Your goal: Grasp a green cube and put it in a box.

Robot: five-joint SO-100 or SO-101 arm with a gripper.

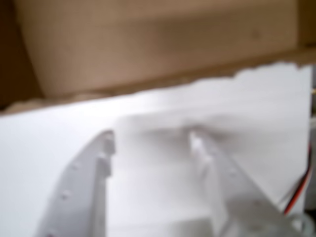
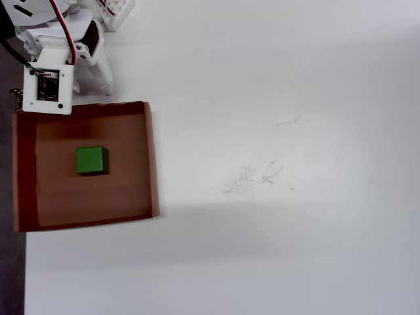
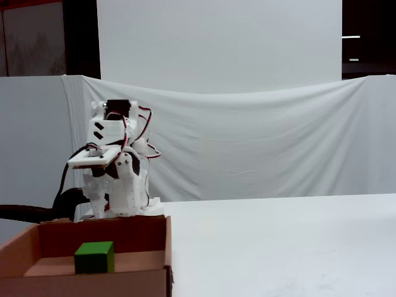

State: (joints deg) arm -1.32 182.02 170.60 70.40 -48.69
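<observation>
The green cube (image 2: 91,160) rests on the floor of the brown cardboard box (image 2: 152,157), about at its middle in the overhead view. The fixed view shows the cube (image 3: 94,257) sitting inside the box (image 3: 105,228), untouched. The white arm is folded back behind the box's far wall, and my gripper (image 2: 97,77) hangs just outside that wall. In the blurred wrist view the gripper (image 1: 152,143) is open, its two white fingers (image 1: 104,148) apart over bare white table with nothing between them. The box (image 1: 158,44) fills the top of that view; the cube is not seen there.
The white table stretches to the right of the box, with faint scuff marks (image 2: 252,177). Its dark left edge (image 2: 10,262) runs right beside the box. A white cloth backdrop (image 3: 260,142) hangs behind the arm (image 3: 114,167).
</observation>
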